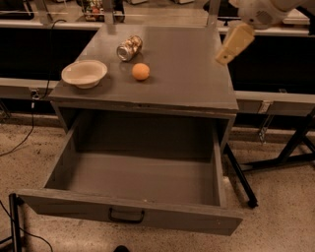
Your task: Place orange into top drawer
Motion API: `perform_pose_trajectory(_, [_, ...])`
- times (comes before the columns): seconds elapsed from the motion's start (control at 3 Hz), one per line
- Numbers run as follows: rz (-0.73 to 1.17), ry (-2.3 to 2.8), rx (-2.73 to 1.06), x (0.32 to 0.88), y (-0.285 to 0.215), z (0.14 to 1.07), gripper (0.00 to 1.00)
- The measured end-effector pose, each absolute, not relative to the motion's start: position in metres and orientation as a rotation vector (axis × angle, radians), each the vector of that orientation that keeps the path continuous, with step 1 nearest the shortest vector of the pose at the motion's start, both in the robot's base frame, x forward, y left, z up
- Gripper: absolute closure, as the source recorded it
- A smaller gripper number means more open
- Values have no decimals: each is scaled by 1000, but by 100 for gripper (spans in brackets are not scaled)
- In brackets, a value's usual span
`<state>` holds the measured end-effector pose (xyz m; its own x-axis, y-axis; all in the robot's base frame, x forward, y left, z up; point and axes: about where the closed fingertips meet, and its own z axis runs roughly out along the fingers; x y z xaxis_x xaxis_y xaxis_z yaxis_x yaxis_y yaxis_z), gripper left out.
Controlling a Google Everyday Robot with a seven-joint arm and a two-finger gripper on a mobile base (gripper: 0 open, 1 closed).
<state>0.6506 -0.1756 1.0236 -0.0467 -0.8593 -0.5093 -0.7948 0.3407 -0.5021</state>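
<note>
Right, begin far left of the orange (141,72): a cream bowl (84,74) stands upright on the grey desk (187,69), close to the desk's left edge and a short way apart from the fruit. Just behind the orange and slightly left lies a shiny metal can (129,47) on its side, near the orange but not touching it. The orange itself sits on the desk top, round and smooth, touching only the surface under it. Below the orange and nearer to you, the top drawer (192,221) stands pulled far out of the desk body. You look down onto its grey floor and side walls, and its flat front carries a small dark handle (126,215) almost directly below the orange. So the orange is on the desk, not inside the drawer. Well to the right of the orange and farther back, the gripper (234,44) hangs in the air by the desk's right rear corner, a cream-coloured piece tilted with its tip down and to the left. It comes out of the white arm (261,12) at the upper edge of the view. It is well apart from the orange, and you cannot tell whether it is parted or closed. Farther right of the orange, beyond the desk, a black frame leg (241,177) slants down across the speckled floor (275,216).
</note>
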Motion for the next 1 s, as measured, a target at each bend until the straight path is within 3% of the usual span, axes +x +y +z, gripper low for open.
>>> perform_pose_trajectory(0.33, [-35,1650,-1483,712,-116,1034,0])
perform_pose_trajectory(0.67, [-10,1654,-1473,717,-111,1027,0])
perform_pose_trajectory(1.0, [160,1587,-1365,737,-78,1014,0])
